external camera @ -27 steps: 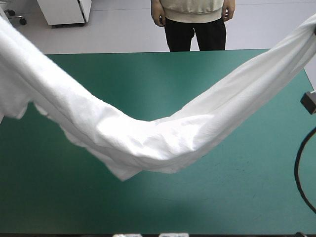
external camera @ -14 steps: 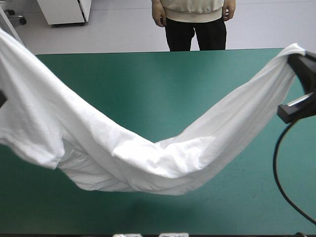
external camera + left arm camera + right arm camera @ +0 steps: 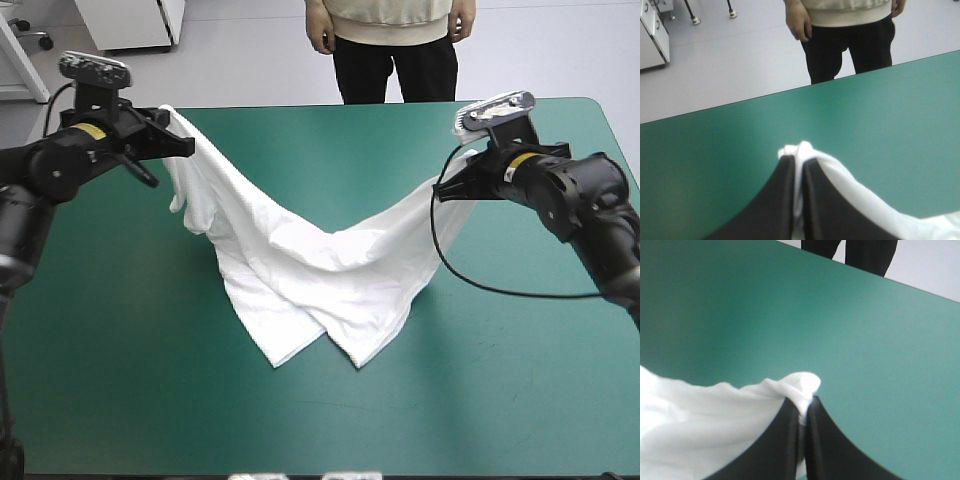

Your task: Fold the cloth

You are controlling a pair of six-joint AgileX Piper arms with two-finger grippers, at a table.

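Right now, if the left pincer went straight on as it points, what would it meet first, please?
Past the white T-shirt it pinches, the left pincer faces only bare teal-green table cover; the way looks free, depth unclear.

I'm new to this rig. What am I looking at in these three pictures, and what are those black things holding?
This is a robot with two arms at a table with a teal-green cover. The wide picture comes from a camera above and behind the robot. The other two come from cameras on the wrists, each looking along that arm's hand, so its two black fingers rise from the bottom. The left hand and the right hand are each shut on one end of a white T-shirt. Its ends are lifted; its middle sags onto the table in loose folds.
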